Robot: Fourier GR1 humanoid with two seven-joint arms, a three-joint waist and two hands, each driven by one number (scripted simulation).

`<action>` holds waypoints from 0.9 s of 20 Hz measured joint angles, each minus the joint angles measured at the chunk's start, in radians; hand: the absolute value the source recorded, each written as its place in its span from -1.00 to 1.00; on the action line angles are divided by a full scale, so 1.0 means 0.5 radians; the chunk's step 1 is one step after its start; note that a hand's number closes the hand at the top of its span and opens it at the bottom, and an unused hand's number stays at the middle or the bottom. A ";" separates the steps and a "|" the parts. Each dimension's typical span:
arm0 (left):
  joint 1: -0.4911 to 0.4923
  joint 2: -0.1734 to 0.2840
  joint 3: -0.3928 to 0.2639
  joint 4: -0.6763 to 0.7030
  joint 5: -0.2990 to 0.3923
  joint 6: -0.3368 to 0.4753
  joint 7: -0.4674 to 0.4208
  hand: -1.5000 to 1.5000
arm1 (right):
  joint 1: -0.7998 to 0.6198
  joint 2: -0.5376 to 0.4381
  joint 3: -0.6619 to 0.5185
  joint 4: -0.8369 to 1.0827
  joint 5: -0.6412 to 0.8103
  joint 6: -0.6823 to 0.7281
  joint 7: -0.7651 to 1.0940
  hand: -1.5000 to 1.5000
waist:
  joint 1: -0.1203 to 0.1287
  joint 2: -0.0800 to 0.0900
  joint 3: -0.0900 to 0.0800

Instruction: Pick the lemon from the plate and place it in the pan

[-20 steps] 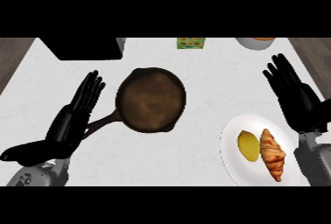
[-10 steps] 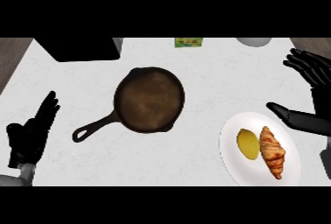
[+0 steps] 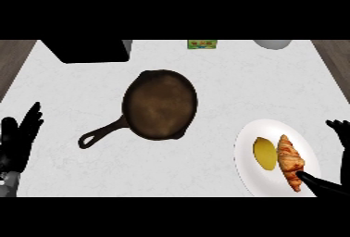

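Nothing was done yet: the lemon [image 3: 265, 153] lay on the plate [image 3: 254, 178], the pan [image 3: 160, 104] held nothing, and both hands, left [image 3: 17, 139] and right [image 3: 340, 159], had released fingers.

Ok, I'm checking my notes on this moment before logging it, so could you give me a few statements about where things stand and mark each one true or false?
1. The lemon lies on the plate. True.
2. A croissant lies beside the lemon on that plate. True.
3. The pan already holds the lemon. False: nothing lies in the pan.
4. The right hand is curled round the lemon. False: it is by the plate's right edge, apart from the lemon.
5. The pan's handle points toward the plate. False: it points to the lower left, toward the left hand.
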 measured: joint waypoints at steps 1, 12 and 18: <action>-0.019 -0.009 -0.002 0.019 -0.011 0.002 0.018 0.00 | 0.048 -0.034 -0.023 0.016 0.041 0.029 -0.073 -1.00 | 0.005 0.000 -0.001; -0.069 -0.017 0.003 0.043 -0.072 -0.008 0.075 0.00 | 0.424 -0.539 -0.134 -0.406 0.758 -0.234 0.367 -1.00 | 0.033 -0.003 -0.017; -0.127 -0.044 0.005 0.083 -0.090 -0.025 0.092 0.00 | 0.508 -0.701 0.035 -0.773 1.269 -0.301 0.996 -1.00 | 0.050 0.003 -0.017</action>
